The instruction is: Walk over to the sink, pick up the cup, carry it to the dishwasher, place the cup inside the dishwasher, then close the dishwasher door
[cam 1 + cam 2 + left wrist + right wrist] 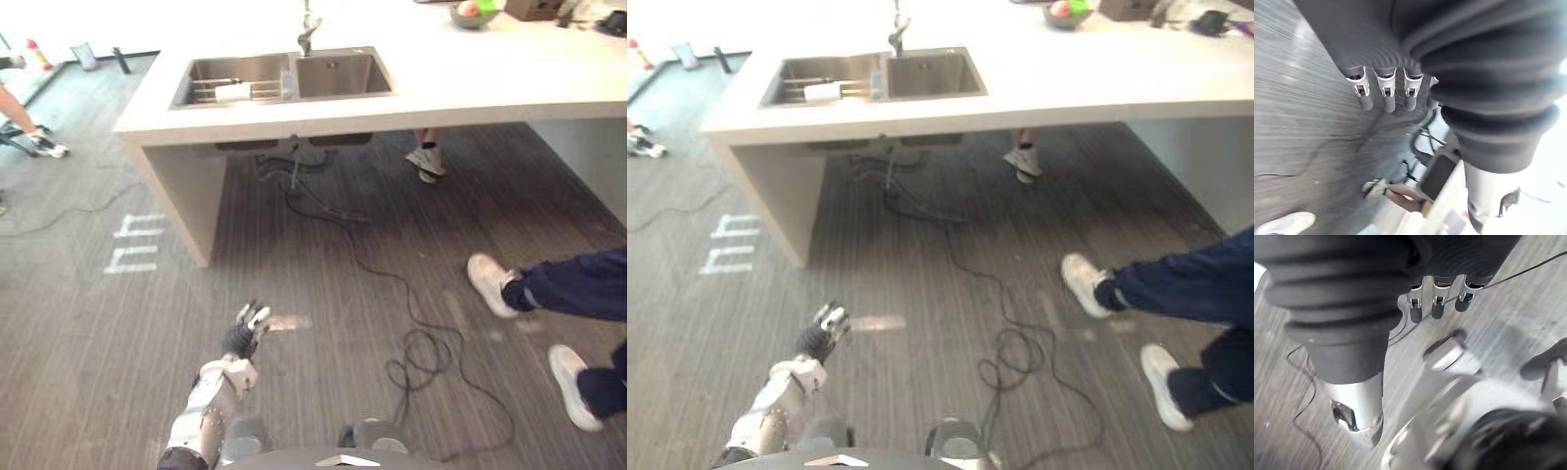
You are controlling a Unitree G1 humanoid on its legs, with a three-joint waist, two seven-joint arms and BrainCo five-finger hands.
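Left eye view: a long white counter is seen ahead, well apart from the robot, with a stainless steel double-basin sink set into it and a metal tap standing behind the divider between the basins. The small white cup is seen lying on its side on a wire rack in the left basin, close to the divider. A grey bowl of fruit is set on the counter far to the right of the sink.

The left hand is held low over the grey striped floor, short of the counter. In the left wrist view its fingers are shown straight, side by side, and nothing is held. In the right wrist view the right hand is shown over the floor, its fingers likewise relaxed and empty.

White tape marks are laid on the floor beside the counter's left end panel. A person's legs in dark blue trousers and white shoes are seen at the right.
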